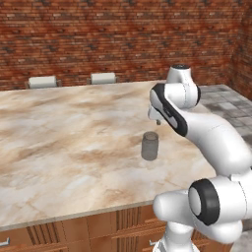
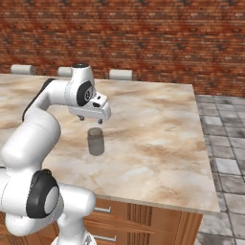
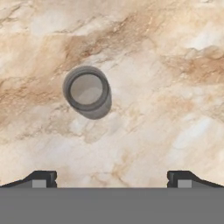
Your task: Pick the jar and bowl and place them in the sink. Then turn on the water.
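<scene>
In the left base view, the jar (image 1: 149, 145) is seen standing upright on the marbled surface (image 1: 69, 142), below the fingers (image 1: 156, 119) and apart from them; the fingers are largely hidden behind the arm, so their spread cannot be judged from here. Two pale chair backs (image 1: 43, 81) are seen beyond the far edge of the surface, well away from the fingers, before a brick wall (image 1: 98, 34).

In the right base view, the fingers (image 2: 91, 119) are held above the jar (image 2: 95, 141), clear of its top, and nothing is gripped between them. Tiled floor (image 2: 222, 143) is seen to the side of the surface (image 2: 153, 129).

In the hand view, the fingers (image 3: 112, 178) are spread wide apart, with only bare surface (image 3: 166, 87) between them. The jar (image 3: 87, 92) is seen from above, ahead of the fingers and offset toward the tip shown at the left, touched by neither.
</scene>
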Controlling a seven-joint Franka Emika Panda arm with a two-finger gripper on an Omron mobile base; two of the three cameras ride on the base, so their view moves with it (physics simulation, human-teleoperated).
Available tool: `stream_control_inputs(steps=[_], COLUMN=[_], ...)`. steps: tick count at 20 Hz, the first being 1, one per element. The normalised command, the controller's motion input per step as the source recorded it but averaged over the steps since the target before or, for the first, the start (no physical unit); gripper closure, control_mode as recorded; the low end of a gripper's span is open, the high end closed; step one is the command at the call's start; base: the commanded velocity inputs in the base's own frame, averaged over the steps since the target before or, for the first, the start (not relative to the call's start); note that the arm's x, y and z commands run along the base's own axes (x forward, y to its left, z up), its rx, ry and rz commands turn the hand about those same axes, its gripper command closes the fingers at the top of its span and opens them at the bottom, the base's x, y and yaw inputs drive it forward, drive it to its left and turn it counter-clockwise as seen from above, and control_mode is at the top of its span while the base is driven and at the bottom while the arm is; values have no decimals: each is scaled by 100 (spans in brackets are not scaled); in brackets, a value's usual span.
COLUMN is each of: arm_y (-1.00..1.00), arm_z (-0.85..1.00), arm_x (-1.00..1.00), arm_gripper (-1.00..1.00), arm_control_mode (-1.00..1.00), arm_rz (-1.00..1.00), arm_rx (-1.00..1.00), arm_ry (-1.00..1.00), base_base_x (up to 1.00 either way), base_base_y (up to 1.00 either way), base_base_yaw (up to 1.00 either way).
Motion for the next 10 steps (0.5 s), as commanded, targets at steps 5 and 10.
stream_control_inputs(steps=[5, 10], arm_y=[0, 0], arm_z=[-9, -6], arm_x=[17, 16], arm_gripper=[-100, -100], arm_control_mode=[-100, -100], arm_rz=[0, 0], arm_rx=[0, 0], arm_ry=[3, 5], base_base_x=[0, 0], base_base_y=[0, 0], base_base_yaw=[0, 0])
